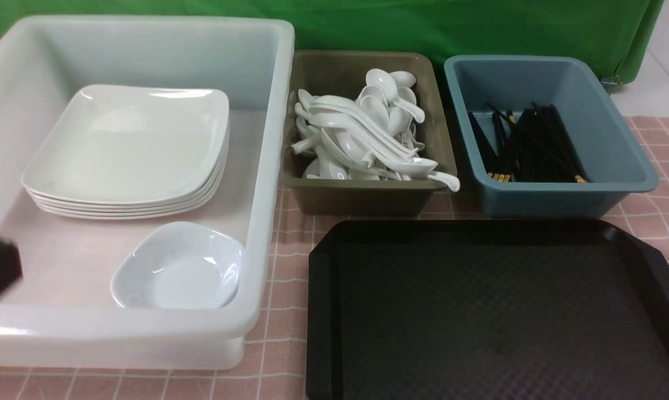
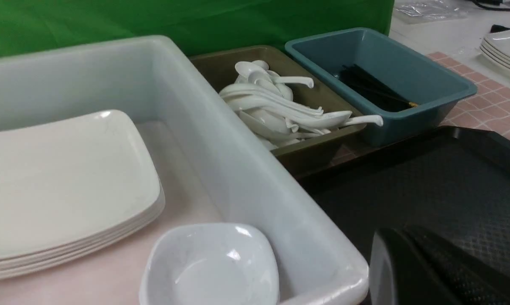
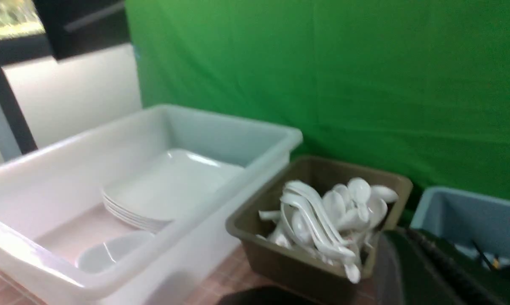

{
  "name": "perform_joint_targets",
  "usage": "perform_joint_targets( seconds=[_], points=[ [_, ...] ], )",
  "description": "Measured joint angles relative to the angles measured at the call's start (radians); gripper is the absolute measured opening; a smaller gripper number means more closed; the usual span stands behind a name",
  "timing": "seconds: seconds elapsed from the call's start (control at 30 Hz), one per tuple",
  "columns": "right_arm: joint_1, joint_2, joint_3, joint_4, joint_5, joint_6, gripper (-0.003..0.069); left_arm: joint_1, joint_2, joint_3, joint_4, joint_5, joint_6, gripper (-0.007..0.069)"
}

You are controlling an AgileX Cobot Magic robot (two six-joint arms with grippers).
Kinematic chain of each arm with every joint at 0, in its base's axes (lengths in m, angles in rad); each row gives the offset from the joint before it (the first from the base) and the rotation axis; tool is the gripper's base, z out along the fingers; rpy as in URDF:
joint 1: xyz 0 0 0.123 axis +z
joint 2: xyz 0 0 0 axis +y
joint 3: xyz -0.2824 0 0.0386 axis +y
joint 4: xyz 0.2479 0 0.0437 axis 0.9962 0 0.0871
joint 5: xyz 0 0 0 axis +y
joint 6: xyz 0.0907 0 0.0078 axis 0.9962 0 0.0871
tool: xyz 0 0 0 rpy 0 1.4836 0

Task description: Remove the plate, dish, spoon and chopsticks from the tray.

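Both hands are clenched, grasping nothing; left hand (image 2: 411, 271) sits at the far left of the front view, well away from the bare tray (image 1: 495, 311).

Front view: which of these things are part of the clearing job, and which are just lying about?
Job:
black tray, now bare
stack of white plates and small dish in white bin
spoons in olive bin
chopsticks in blue bin

Lying about:
checked tablecloth
green backdrop

Plates (image 1: 129, 147) and dish (image 1: 179, 266) in left bin (image 1: 268, 166), spoons (image 1: 362, 133) in middle bin (image 1: 368, 197), tray (image 1: 495, 311) in front
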Motion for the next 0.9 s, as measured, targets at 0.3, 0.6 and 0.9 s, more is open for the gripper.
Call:
perform_joint_targets(
  seconds=[0.3, 0.6, 0.9],
  points=[
    [0.000, -0.253, 0.209, -0.003, -0.196, 0.027, 0.0052, 0.000, -0.175, 0.285, -0.075, -0.197, -0.005, -0.0003],
    [0.000, -0.262, 0.216, -0.003, -0.206, 0.043, 0.0102, 0.000, -0.179, 0.296, -0.080, -0.217, -0.009, -0.0002],
    [0.000, -0.262, 0.216, -0.003, -0.206, 0.045, 0.0127, 0.000, -0.179, 0.296, -0.080, -0.218, -0.010, -0.0002]
  ],
)
